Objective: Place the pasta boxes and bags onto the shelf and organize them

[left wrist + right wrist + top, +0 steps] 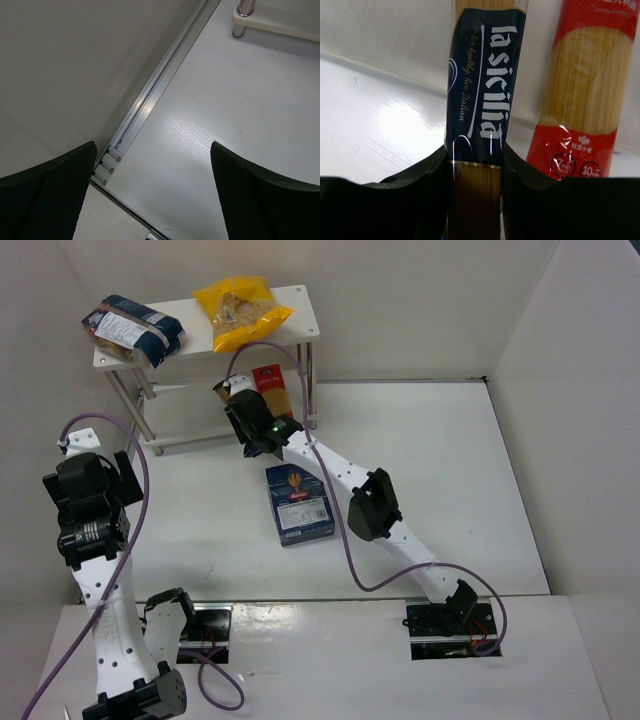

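My right gripper (pixel 243 405) (pixel 476 165) is shut on an amber spaghetti pack with a dark blue "la sicilia" label (pixel 481 85) (pixel 232 392), holding it at the front of the white shelf's (pixel 300 302) lower tier. A red spaghetti pack (pixel 270 388) (pixel 580 100) lies just right of it on the lower tier. A dark blue bag (pixel 132 330) and a yellow bag (pixel 240 310) sit on the top board. The dark blue box (pixel 298 502) lies flat on the table under my right arm. My left gripper (pixel 112 475) (pixel 152 170) is open and empty at the left.
White walls close in the table on the left, back and right. An aluminium rail (pixel 160 85) runs along the left wall's foot. A shelf leg (pixel 243 17) shows in the left wrist view.
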Motion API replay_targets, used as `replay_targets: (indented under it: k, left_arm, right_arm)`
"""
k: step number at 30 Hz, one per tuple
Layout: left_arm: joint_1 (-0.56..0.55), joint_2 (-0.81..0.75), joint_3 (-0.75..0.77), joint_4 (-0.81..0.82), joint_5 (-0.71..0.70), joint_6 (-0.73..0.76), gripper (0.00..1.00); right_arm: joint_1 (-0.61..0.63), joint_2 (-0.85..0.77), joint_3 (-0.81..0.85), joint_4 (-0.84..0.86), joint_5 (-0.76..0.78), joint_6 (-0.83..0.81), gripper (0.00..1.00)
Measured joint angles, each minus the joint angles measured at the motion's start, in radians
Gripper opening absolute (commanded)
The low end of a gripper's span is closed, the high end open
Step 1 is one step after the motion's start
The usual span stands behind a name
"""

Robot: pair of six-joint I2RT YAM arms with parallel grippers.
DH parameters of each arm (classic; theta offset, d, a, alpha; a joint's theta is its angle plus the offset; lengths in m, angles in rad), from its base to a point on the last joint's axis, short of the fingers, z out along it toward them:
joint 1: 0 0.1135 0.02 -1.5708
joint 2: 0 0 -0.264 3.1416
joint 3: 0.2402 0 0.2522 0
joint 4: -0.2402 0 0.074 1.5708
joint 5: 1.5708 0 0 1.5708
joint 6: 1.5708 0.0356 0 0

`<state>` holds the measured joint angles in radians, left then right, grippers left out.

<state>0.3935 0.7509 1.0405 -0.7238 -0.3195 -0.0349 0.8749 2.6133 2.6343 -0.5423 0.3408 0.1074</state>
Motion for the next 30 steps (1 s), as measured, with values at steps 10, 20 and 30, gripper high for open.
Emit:
replay_targets:
  k: [10,20,30]
  left_arm:
    - [0.001,0.021,0.0,0.0,-0.001,0.0,1.0]
    - [0.001,0.029,0.0,0.0,-0.001,0.0,1.0]
    - [0.001,0.029,0.0,0.0,-0.001,0.0,1.0]
  right_arm:
    - [0.001,0.132,0.232,-0.027,0.093,-0.001,0.0]
    - [0.0,0.241,0.347,-0.032,0.165,0.008,0.0]
    - [0.0,0.316,0.414,-0.033,0.203,0.007,0.0]
